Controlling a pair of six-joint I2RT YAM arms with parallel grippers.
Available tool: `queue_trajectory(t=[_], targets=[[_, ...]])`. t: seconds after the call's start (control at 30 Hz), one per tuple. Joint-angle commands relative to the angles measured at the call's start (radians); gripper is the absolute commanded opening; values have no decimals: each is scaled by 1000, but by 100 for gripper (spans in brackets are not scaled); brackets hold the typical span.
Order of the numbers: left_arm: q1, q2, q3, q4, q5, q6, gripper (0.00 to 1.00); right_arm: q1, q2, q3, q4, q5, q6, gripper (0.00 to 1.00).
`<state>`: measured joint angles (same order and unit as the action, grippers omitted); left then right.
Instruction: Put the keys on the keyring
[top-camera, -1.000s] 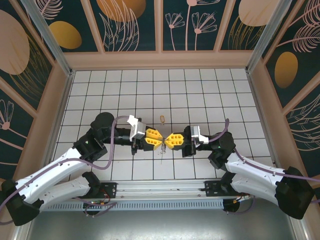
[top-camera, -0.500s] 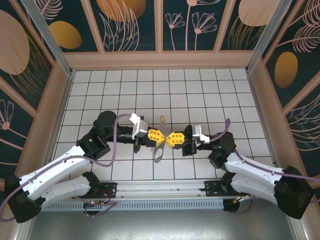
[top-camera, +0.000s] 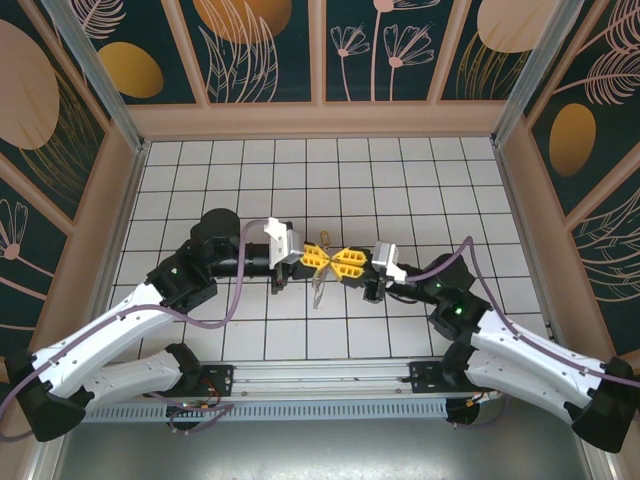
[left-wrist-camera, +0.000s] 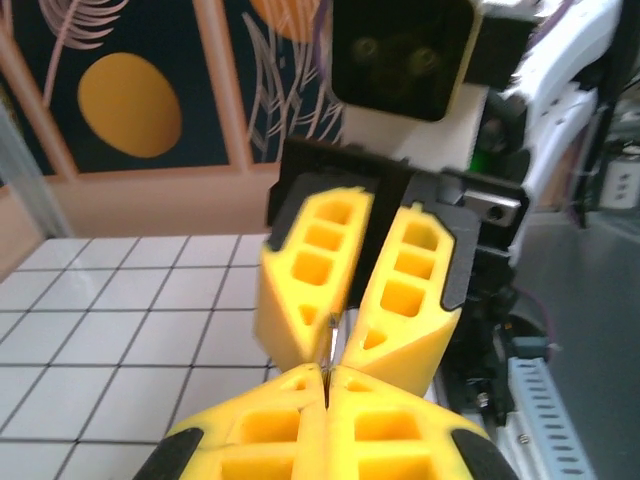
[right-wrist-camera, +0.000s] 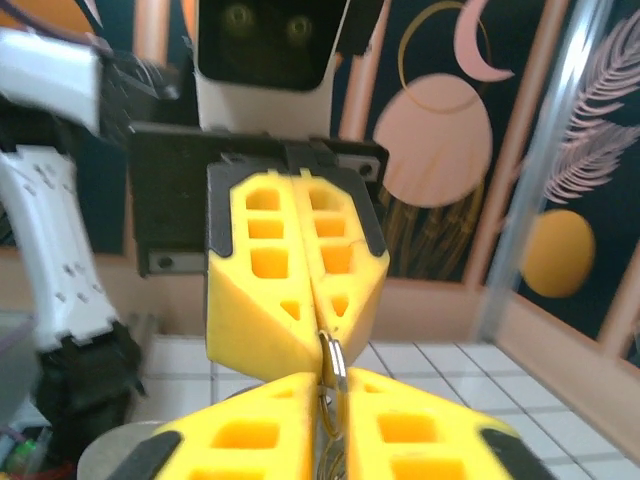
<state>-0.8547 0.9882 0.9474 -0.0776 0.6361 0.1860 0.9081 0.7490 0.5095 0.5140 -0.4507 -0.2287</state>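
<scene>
**Metal lost between yellow fingers**

From overhead, the keyring (top-camera: 317, 284) dangling under the meeting fingertips is a thin smear, and what hangs on it is too small to count. A tiny pale object (top-camera: 326, 240) on the tiled floor (top-camera: 420, 180), midway between its side edges, is too small to name. In the right wrist view the keyring's top vanishes between the pressed-together fingers of the left gripper (right-wrist-camera: 322, 332). The keys (right-wrist-camera: 327, 455) are blurred and cut by the bottom edge, like the right gripper (right-wrist-camera: 328, 392). Whether that gripper clamps anything cannot be told.
</scene>
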Motion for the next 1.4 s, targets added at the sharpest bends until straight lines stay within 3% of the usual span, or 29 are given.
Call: queue_trajectory(t=[0.0,0.4,0.6,1.37], targets=[[-18,23,20,-121,-19,68,0,27,-13,62,-270,143,-120,9],[-17,29,57,-179,4,71,0,43,-24,78,-333,189,-159,0],[-18,28,64,-198,-1,76,0,49,-27,89,-349,232,-163,15],[-47,58,78,-235,-97,94,0,54,12,125,-362,265,-193,20]])
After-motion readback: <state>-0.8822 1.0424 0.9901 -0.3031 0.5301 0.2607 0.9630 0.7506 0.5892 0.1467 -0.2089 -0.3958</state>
